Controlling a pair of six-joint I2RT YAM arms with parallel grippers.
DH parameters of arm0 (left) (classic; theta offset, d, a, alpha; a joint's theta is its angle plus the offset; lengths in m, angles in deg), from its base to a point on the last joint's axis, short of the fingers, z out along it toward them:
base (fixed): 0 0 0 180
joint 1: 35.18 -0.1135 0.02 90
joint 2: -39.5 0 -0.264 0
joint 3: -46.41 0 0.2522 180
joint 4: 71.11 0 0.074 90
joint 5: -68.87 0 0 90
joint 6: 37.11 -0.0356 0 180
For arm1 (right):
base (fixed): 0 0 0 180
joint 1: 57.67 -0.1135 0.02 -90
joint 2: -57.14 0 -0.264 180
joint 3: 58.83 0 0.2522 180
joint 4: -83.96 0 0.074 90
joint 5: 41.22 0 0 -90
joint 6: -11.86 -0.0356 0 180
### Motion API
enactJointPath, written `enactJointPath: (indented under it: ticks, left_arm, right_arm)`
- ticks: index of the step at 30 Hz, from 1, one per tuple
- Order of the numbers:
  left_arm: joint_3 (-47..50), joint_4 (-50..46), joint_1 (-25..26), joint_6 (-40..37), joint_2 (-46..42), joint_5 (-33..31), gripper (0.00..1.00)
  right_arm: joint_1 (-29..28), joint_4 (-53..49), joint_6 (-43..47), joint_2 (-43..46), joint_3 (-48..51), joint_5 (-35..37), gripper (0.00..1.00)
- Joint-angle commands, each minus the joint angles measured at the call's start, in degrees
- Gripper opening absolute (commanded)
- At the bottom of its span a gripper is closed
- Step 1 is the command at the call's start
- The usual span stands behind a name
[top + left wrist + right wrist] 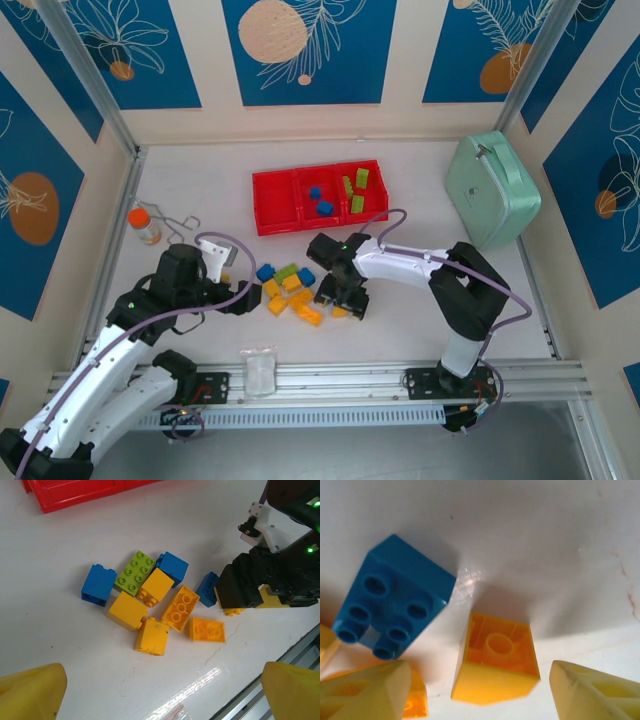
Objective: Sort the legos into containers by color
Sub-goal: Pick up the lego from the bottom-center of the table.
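The red tray (276,200) of three joined bins stands at mid-table; its middle bin holds blue legos (320,201) and its right bin holds lime-green legos (357,189). In front of it lies a loose pile of legos (290,291). Up close the pile has several orange-yellow bricks (151,636), a green brick (134,572) and blue bricks (99,582). My right gripper (345,300) (482,695) is open, low over the pile's right edge, straddling an overturned orange brick (497,665) beside a blue brick (392,597). My left gripper (243,297) (160,695) is open and empty, left of the pile.
A mint-green rounded case (492,190) stands at the right wall. An orange-capped bottle (145,225) and a bent wire hook (182,224) sit at the left. A clear plastic bag (259,370) lies by the metal rail at the near edge.
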State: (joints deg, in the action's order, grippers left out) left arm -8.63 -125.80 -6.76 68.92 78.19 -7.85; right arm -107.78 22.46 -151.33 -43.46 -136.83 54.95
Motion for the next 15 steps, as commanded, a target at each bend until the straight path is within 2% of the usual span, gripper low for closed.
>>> enactJointPath:
  ticks: [1,9,15]
  left_arm:
    - [0.47,0.55,0.40,-1.08,-0.60,0.87,0.99]
    - [0.49,0.67,0.40,-1.03,-0.47,0.96,0.99]
    - [0.44,0.66,0.37,-0.99,-0.33,0.87,0.99]
  right_arm:
    - [0.51,-0.90,0.33,-2.07,-0.23,1.20,0.70]
    - [1.11,-0.90,0.59,-2.19,1.00,2.18,0.53]
    - [0.98,-0.82,1.03,-3.49,2.08,3.14,0.51]
